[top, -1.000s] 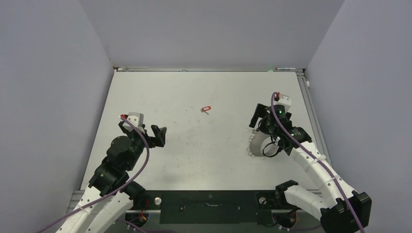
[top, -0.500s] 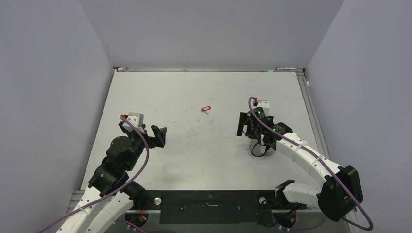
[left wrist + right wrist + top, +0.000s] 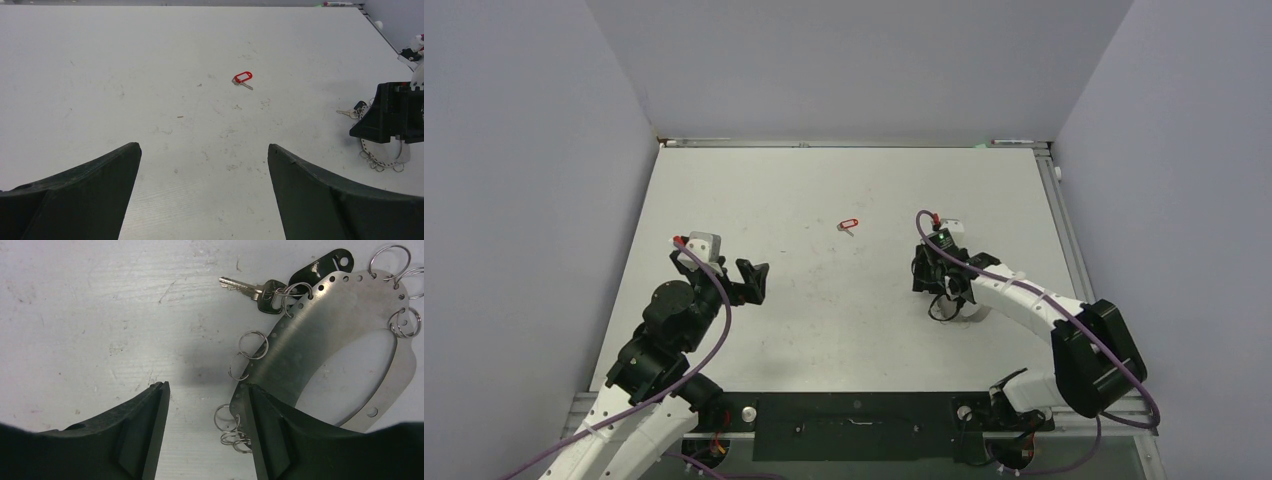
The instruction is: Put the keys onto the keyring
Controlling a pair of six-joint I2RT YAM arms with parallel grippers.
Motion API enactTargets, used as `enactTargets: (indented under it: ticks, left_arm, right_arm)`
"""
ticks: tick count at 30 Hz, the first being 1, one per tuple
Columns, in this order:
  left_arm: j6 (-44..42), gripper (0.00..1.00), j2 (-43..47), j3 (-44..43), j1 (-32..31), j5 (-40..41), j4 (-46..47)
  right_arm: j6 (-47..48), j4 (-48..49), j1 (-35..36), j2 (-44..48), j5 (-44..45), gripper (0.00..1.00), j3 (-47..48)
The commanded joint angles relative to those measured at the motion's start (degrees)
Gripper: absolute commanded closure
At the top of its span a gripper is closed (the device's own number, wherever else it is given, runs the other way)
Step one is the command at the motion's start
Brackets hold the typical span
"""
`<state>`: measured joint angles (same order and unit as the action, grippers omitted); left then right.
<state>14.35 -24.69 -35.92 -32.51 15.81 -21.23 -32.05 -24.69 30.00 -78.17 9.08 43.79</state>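
Note:
The keyring (image 3: 320, 340) is a flat pale metal hoop with wire loops round its rim, lying on the table at the right of the right wrist view. A plain key with a dark grey head (image 3: 252, 289) hangs on one loop at its top edge. My right gripper (image 3: 205, 386) is open just above the table, its right finger (image 3: 272, 430) over the hoop's left rim. The key with the red tag (image 3: 848, 224) lies alone mid-table, also in the left wrist view (image 3: 242, 78). My left gripper (image 3: 202, 146) is open and empty, well short of it.
A black oblong tag (image 3: 320, 265) lies by the top of the hoop. The left wrist view shows the right gripper's black body (image 3: 390, 112) over the keyring (image 3: 382, 156). Grey walls close in the white table (image 3: 754, 190) on three sides.
My right arm has come down and slightly left, and its gripper now sits over the left rim of the keyring. The left arm and the red-tagged key have not moved.

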Motion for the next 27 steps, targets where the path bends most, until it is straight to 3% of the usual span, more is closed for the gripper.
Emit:
enactTargets:
  ticks: [1, 17, 22, 27]
  left_arm:
    - [-0.2, 0.04, 0.0, -0.6, 0.2, -0.6, 1.2]
    - [-0.3, 0.04, -0.5, -0.5, 0.2, -0.5, 1.2]
    - [-0.3, 0.04, -0.6, -0.6, 0.2, -0.5, 1.2]
    - [-0.3, 0.04, -0.7, -0.5, 0.2, -0.6, 1.2]
  right_arm:
    - [1.3, 4.8, -1.8, -1.9, 0.3, 0.46, -0.5]
    - [3.0, 8.4, -4.6, -5.6, -1.8, 0.76, -2.4]
    - [3.5, 8.5, -5.4, -5.7, -1.7, 0.77, -2.6]
    - [4.0, 8.7, -6.2, -5.6, -2.3, 0.86, -2.8]
